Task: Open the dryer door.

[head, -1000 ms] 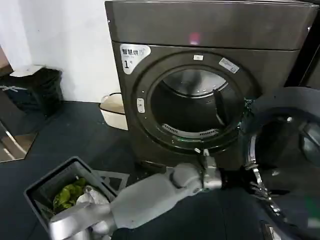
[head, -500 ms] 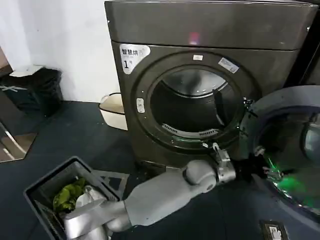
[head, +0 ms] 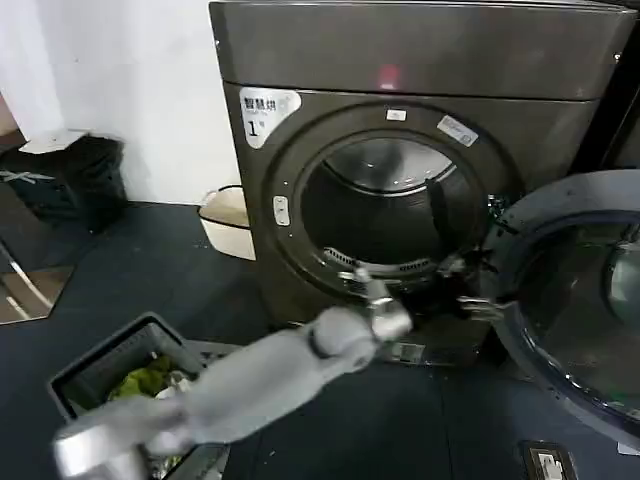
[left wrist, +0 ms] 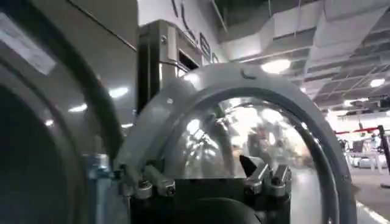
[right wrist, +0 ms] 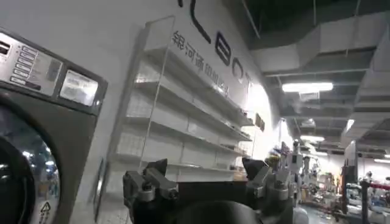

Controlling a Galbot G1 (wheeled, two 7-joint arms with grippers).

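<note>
The dryer is a dark grey-brown machine with a white "1" sticker, and its round drum opening is exposed. The dryer door hangs swung out to the right, with its inner side and glass facing me. My left arm reaches from the lower left, and my left gripper hovers open between the drum opening's lower right and the door's hinge side. In the left wrist view the left gripper holds nothing, with the door just beyond its fingers. My right gripper is open and empty, facing a wall of shelves.
A grey basket with clothes stands on the floor at the lower left. A white basin sits beside the dryer, and a black bin stands against the wall. Another machine with a control panel shows in the right wrist view.
My left gripper has drawn back from the door's lower rim, moving left and up towards the drum opening. The door swung a little wider and now stands still.
</note>
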